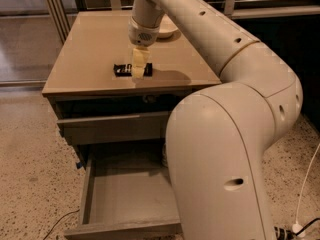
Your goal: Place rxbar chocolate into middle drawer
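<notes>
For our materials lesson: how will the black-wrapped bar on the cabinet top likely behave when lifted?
The rxbar chocolate lies flat on the cabinet top, so it should not roll or tip. Small and thin, it is probably light. Its wrapper may be slippery for the gripper, which sits over its middle.

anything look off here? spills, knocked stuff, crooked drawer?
Nothing stands out. The rxbar chocolate lies flat on the cabinet top with the gripper right at it. The bowl sits upright at the back, and the middle drawer is pulled out straight. The arm hides the drawer's right side.
</notes>
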Tool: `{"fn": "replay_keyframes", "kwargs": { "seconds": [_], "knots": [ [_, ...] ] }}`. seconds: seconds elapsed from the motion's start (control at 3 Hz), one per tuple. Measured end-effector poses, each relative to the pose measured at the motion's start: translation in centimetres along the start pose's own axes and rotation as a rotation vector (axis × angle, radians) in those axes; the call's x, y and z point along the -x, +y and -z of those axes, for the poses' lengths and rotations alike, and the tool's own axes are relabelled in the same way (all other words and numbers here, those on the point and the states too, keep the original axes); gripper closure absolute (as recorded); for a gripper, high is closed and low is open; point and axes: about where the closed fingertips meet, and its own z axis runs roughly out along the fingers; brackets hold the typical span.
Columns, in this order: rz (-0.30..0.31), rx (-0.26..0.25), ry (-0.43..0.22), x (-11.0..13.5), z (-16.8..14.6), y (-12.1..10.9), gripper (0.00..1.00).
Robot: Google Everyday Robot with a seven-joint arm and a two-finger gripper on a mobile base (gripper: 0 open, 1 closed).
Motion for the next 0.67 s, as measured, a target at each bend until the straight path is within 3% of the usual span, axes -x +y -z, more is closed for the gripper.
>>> {"fn": "replay_keyframes", "kwargs": {
  "seconds": [0.67],
  "knots": [
    [0.015, 0.044, -0.001, 0.56, -1.62, 0.07, 0.00]
  ]
}}
